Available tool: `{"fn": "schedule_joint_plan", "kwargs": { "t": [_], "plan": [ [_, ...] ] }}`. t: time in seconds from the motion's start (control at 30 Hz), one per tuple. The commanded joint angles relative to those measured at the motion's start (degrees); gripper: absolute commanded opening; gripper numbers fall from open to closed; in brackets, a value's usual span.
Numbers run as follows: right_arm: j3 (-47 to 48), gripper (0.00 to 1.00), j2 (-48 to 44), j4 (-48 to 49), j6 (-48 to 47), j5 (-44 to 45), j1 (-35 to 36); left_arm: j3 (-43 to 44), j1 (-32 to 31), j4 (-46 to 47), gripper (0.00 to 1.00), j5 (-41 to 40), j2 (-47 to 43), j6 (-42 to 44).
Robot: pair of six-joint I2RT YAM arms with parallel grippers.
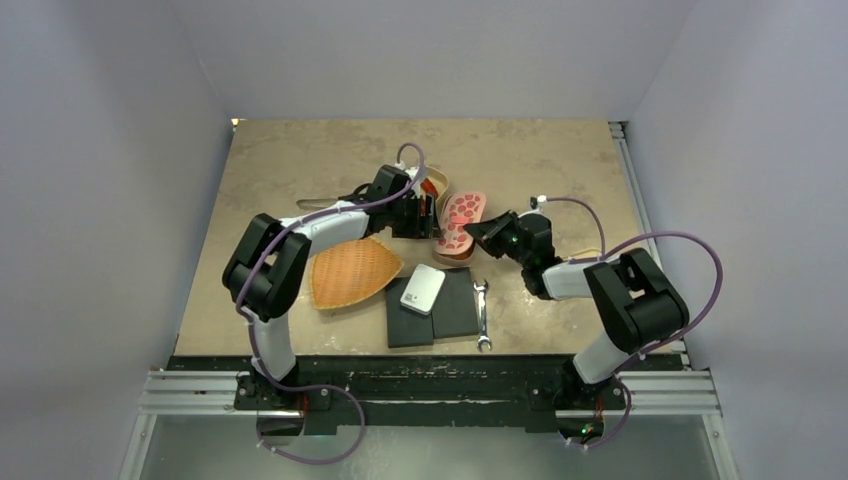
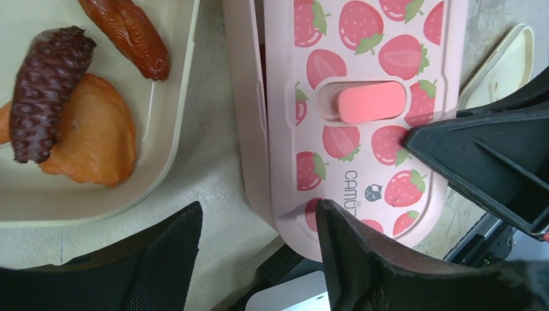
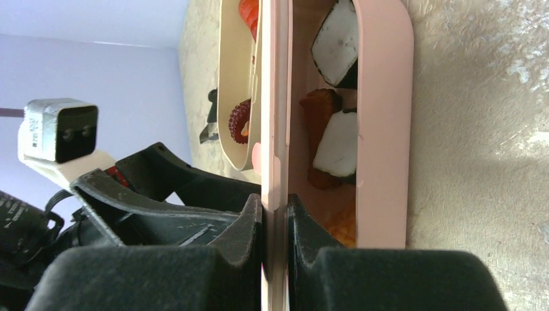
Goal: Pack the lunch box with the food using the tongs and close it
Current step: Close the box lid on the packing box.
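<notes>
The pink strawberry-print lid (image 2: 362,97) is held slightly tilted over the pink lunch box (image 3: 383,129). The box holds black-and-white, brown and orange food (image 3: 336,146). My right gripper (image 3: 275,208) is shut on the lid's rim (image 1: 462,218). My left gripper (image 2: 259,227) is open. Its right finger (image 2: 362,253) overlaps the lid's near corner, and its left finger (image 2: 165,259) is over bare table. A cream tray (image 2: 169,139) to the left holds more food: a dark brown piece (image 2: 45,91), an orange one (image 2: 97,139) and a reddish one (image 2: 133,32). A slim metal strip that looks like the tongs (image 1: 318,204) lies left of the left gripper (image 1: 415,215).
A woven basket (image 1: 350,272) sits under the left forearm. Two black pads (image 1: 440,312) with a white device (image 1: 422,288) lie near the front, and a silver wrench (image 1: 482,315) lies beside them. The right gripper (image 2: 492,155) fills the right side of the left wrist view.
</notes>
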Motion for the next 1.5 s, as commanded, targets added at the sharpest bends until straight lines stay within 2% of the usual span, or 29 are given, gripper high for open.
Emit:
{"fn": "schedule_joint_plan", "kwargs": {
  "t": [0.0, 0.13, 0.33, 0.53, 0.67, 1.0, 1.13, 1.17, 1.23, 1.47],
  "plan": [
    [1.6, 0.00, 0.6, 4.3, 0.3, 0.7, 0.4, 2.8, 0.7, 0.7, 0.63, 3.1, 1.7, 1.5],
    [1.3, 0.00, 2.2, 7.3, -0.4, -0.8, 0.3, 2.8, 0.7, 1.0, 0.61, 3.8, 2.2, 1.5],
    [2.5, 0.00, 3.5, 6.8, -2.1, -1.8, 0.4, 2.8, 1.0, 1.4, 0.54, 4.9, 2.8, 1.5],
    [2.8, 0.00, 5.7, 8.0, -1.3, -4.2, 0.4, 2.9, 1.3, 1.6, 0.50, 6.2, 3.5, 1.3],
    [2.1, 0.00, 6.1, 10.3, 0.6, -5.6, 0.4, 2.6, 1.4, 2.2, 0.53, 7.6, 3.3, 1.1],
    [1.6, 0.00, 1.5, 8.5, 1.2, -6.2, 0.4, 0.9, 3.3, 5.6, 0.61, 10.1, -0.4, 0.9],
    [2.1, 0.00, 1.1, 8.6, 1.2, -6.0, 0.3, 0.8, 3.9, 5.7, 0.61, 11.4, -0.2, 0.4],
    [2.3, 0.00, 1.1, 8.3, 0.9, -5.7, 0.3, 0.8, 4.0, 5.8, 0.58, 11.8, 0.0, 0.3],
    [2.5, 0.00, 1.4, 7.9, 0.7, -5.4, 0.4, 0.8, 4.1, 6.2, 0.61, 12.6, 0.3, 0.0],
    [2.6, 0.00, 4.0, 9.4, 0.7, -5.7, 0.3, 0.7, 4.3, 6.8, 0.59, 13.8, 1.3, -0.8]
  ]
}}
